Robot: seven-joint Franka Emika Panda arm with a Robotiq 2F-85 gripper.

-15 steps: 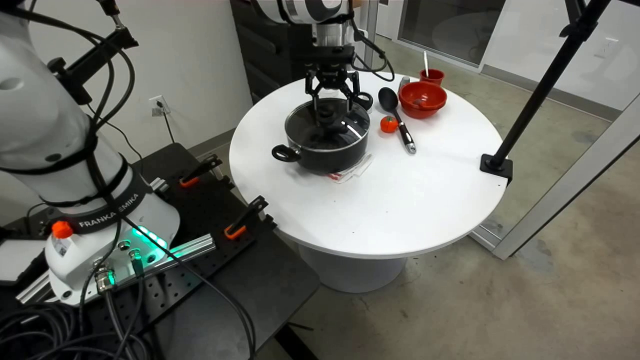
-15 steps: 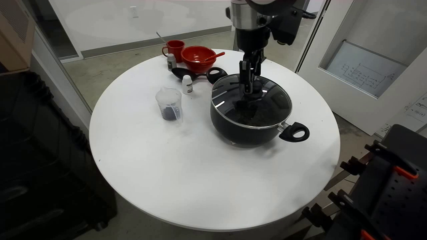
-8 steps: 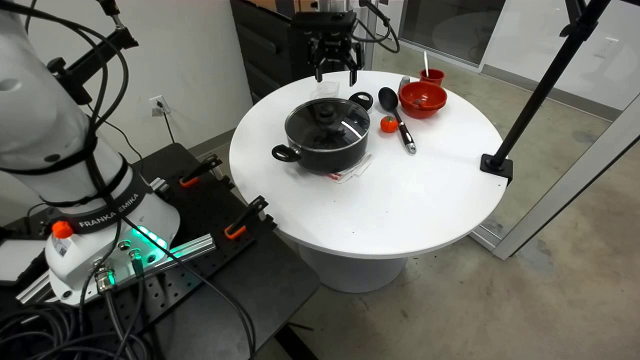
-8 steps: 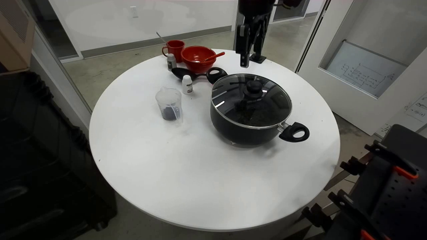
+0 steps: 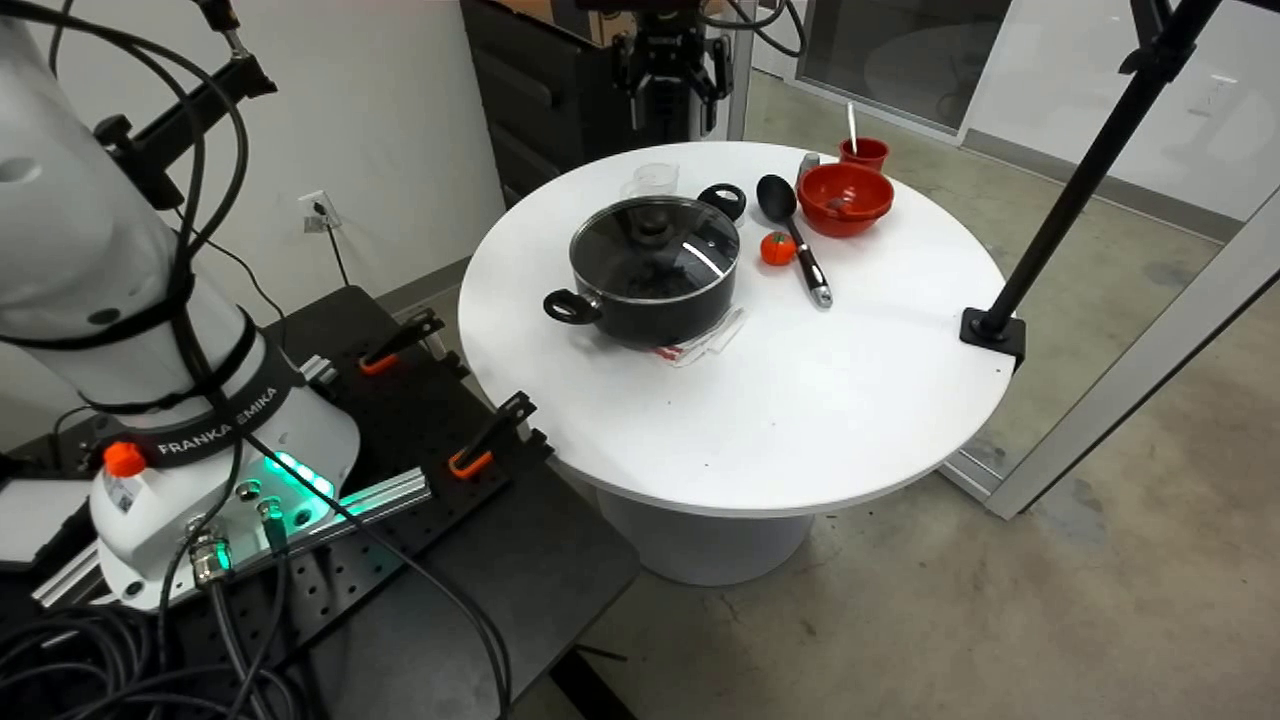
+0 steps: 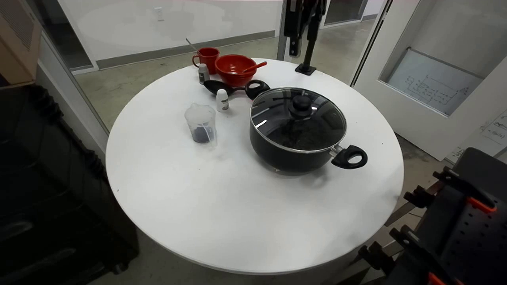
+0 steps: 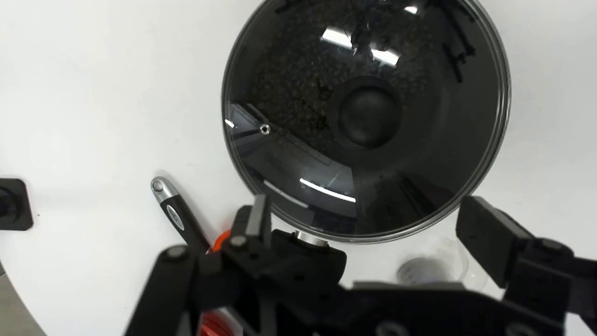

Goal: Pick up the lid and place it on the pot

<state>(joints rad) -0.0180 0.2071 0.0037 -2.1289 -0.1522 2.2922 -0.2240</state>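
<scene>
Wide, empty pincer [image 5: 674, 117] hangs clear above a black pot [image 6: 291, 158], glass lid [image 6: 293, 130] seated on it; dipping low could hit the knob [image 6: 302, 103], tilting the lid

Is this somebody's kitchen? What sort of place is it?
Probably a robot lab, though the round black pot with its glass lid looks kitcheny. The clues: a big white robot arm, a flat black board full of holes under it, and a white panel of hand-drawn diagrams.

The white table [image 6: 190, 209] bears mug [image 6: 208, 62], bowl [image 5: 845, 226], spoon [image 5: 806, 258], tomato [image 5: 776, 249] and, apparently on cloth [image 5: 712, 340], pot [image 6: 285, 158].
</scene>
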